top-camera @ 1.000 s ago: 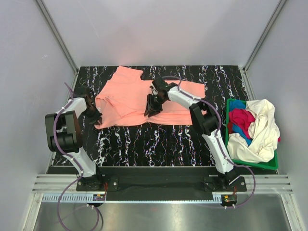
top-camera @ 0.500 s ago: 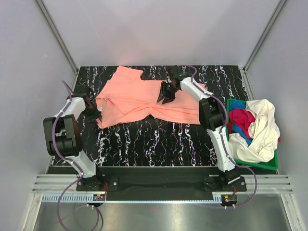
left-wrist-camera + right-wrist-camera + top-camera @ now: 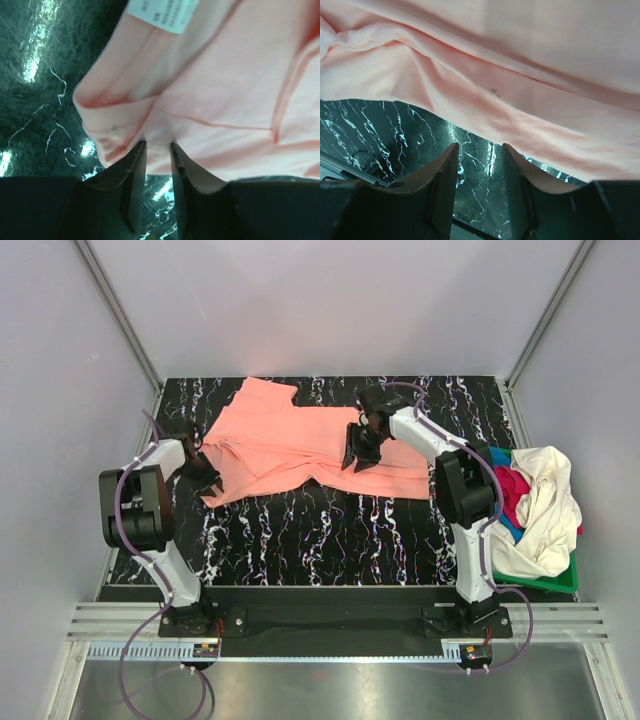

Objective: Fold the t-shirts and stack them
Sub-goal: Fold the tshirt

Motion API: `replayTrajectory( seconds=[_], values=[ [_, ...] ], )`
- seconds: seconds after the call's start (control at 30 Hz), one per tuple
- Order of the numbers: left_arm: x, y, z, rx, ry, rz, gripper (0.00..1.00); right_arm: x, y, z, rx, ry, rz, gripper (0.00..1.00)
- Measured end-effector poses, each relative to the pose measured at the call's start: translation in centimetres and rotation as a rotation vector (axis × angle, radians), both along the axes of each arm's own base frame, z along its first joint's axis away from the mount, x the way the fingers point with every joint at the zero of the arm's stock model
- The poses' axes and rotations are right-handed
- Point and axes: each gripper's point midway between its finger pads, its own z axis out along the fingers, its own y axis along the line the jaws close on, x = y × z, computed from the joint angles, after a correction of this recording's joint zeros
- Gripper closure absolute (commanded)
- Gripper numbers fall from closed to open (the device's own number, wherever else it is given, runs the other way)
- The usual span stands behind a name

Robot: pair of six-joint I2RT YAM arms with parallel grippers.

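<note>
The salmon-pink t-shirt [image 3: 280, 445] lies partly folded and wrinkled on the black marbled table [image 3: 330, 535]. My left gripper [image 3: 207, 480] is at the shirt's lower left corner. In the left wrist view [image 3: 156, 147] its jaws stand narrowly apart, open over the edge of the shirt [image 3: 225, 90] near the white neck label [image 3: 162, 12]. My right gripper [image 3: 358, 455] hovers over the shirt's right half. In the right wrist view [image 3: 480, 150] it is open and empty, with the shirt's edge [image 3: 520, 75] just past its tips.
A green plastic basket [image 3: 530, 583] stands at the table's right edge. It holds a cream-white shirt [image 3: 545, 515], a magenta one [image 3: 508, 490] and a blue one [image 3: 500, 455]. Grey walls enclose the table on three sides.
My right gripper has moved right across the shirt, dragging its middle rightward, and now stands open. My left gripper has shifted slightly at the left corner.
</note>
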Motion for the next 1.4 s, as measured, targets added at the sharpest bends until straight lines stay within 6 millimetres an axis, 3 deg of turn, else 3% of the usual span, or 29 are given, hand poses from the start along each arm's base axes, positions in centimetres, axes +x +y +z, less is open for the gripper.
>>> replayTrajectory(
  seconds=[0.1,0.67,0.9,1.1,1.27,1.33,1.4],
  values=[
    [-0.5,0.5,-1.5,0.002,0.051,0.014,0.69,0.2,-0.3,-0.4,-0.020,-0.002,-0.013,0.52],
    [-0.9,1.9,-1.6,0.047,0.068,0.036,0.69,0.4,-1.6,-2.7,-0.115,0.047,-0.072,0.53],
    [-1.4,2.7,-1.6,0.092,0.082,0.033,0.69,2.3,-1.7,-4.8,-0.173,0.043,-0.096,0.53],
    [-1.8,3.1,-1.7,0.117,0.090,0.029,0.69,3.8,-2.3,-4.7,-0.224,0.008,-0.112,0.51],
    [-3.3,3.7,-1.6,0.158,0.105,0.029,0.69,8.6,-2.8,-3.6,-0.290,-0.117,-0.112,0.51],
    [-3.9,4.1,-1.2,0.178,0.110,0.032,0.69,8.6,-3.6,-3.0,-0.317,-0.128,-0.107,0.50],
    [-4.1,4.4,-0.6,0.195,0.102,0.034,0.69,7.2,-4.7,-2.6,-0.340,-0.119,-0.104,0.50]
  ],
)
